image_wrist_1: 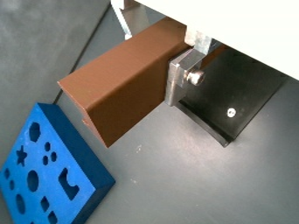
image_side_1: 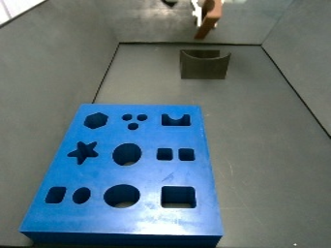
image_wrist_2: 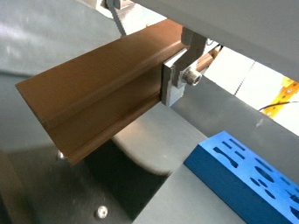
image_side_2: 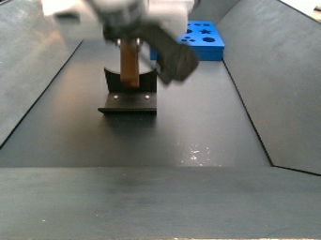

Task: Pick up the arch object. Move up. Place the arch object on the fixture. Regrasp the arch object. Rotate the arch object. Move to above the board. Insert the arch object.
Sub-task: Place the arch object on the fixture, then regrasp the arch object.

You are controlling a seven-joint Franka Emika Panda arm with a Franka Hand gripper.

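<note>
My gripper is shut on the arch object, a long orange-brown bar. One silver finger presses its side in both wrist views, and the other finger is hidden behind the bar. In a side view the arch object hangs upright from the gripper over the fixture. Another side view shows the arch object a little above the notched fixture. The blue board with cut-out holes lies flat, away from the fixture.
Grey walls slope up around the dark floor. The fixture's dark base plate lies under the gripper. One corner of the board shows beside the hanging bar.
</note>
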